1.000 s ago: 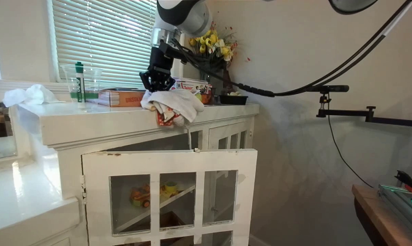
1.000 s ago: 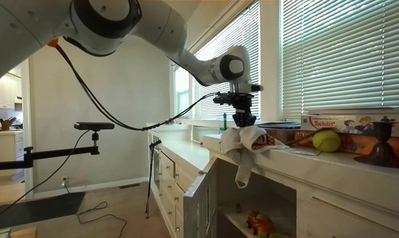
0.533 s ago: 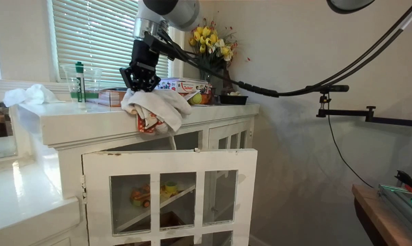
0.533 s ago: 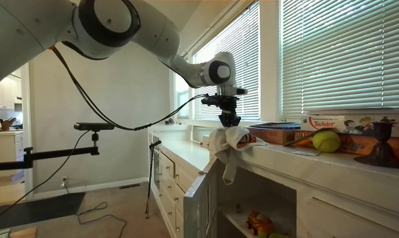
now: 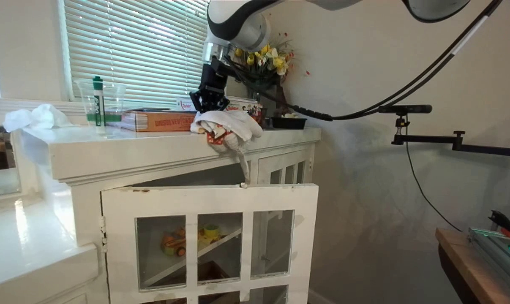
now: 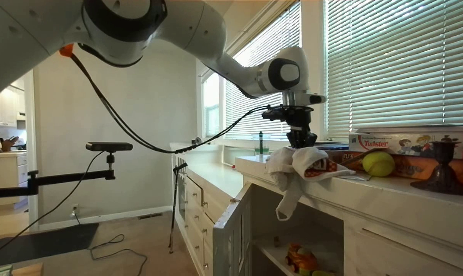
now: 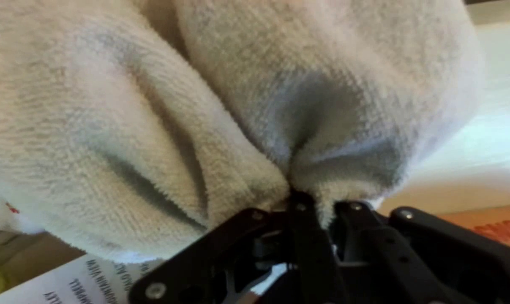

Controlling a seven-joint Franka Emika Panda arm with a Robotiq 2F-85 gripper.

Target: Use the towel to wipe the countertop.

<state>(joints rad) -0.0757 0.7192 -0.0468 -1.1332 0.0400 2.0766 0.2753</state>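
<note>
A robot gripper (image 7: pixel 327 207) clenches a gathered fold of a white towel (image 7: pixel 221 105) between its fingers, the cloth bunched over the front edge of a white countertop (image 5: pixel 132 146), with a tail hanging below that edge in both exterior views. Half a second earlier the pair stood nearer the marker (image 6: pixel 261 142); gripper and towel have since shifted along the countertop toward the tennis ball (image 6: pixel 379 164). In an exterior view, lettering on the "UNSOLVED" box (image 5: pixel 168 122), covered then, now shows; in an exterior view, the marker, then hidden, stands clear of the gripper.

Counted from the foreground back: one glass-paned cabinet door (image 5: pixel 210 200), swung open as before; one orange toy vehicle (image 5: pixel 174 242) behind its panes; one gripper and one towel, a red-patterned patch showing; one tennis ball; one dark candlestick (image 6: pixel 443 172); at least three boxes, counting a Twister box (image 6: pixel 392 142) and an orange box (image 6: pixel 407 167) with the "UNSOLVED" one; one upright marker; one clear cup (image 5: pixel 114 100); one crumpled white bundle (image 5: pixel 43 116), its material hard to tell; one bunch of yellow flowers (image 5: pixel 276 61), partly hidden; and, at the back, at least two window blinds (image 6: pixel 400 69).
</note>
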